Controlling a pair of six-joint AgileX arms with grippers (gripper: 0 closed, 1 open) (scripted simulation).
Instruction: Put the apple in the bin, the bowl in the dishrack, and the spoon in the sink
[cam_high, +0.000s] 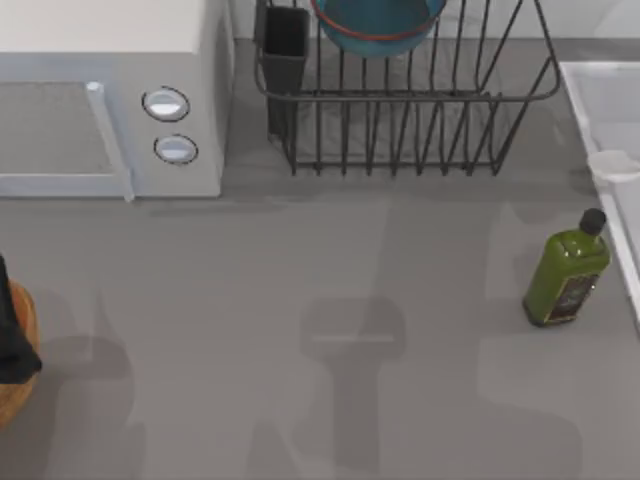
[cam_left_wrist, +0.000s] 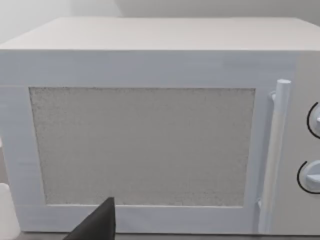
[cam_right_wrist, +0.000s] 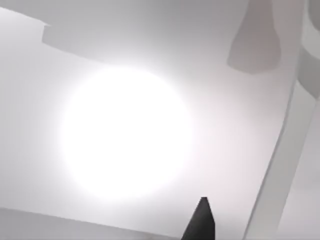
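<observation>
One bowl (cam_high: 378, 25) (racked) — one spoon (cam_high: 612, 165)

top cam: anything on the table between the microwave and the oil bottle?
No. In the top view, only bare grey tabletop lies between the microwave and the oil bottle. The dishrack stands behind that stretch.
</observation>
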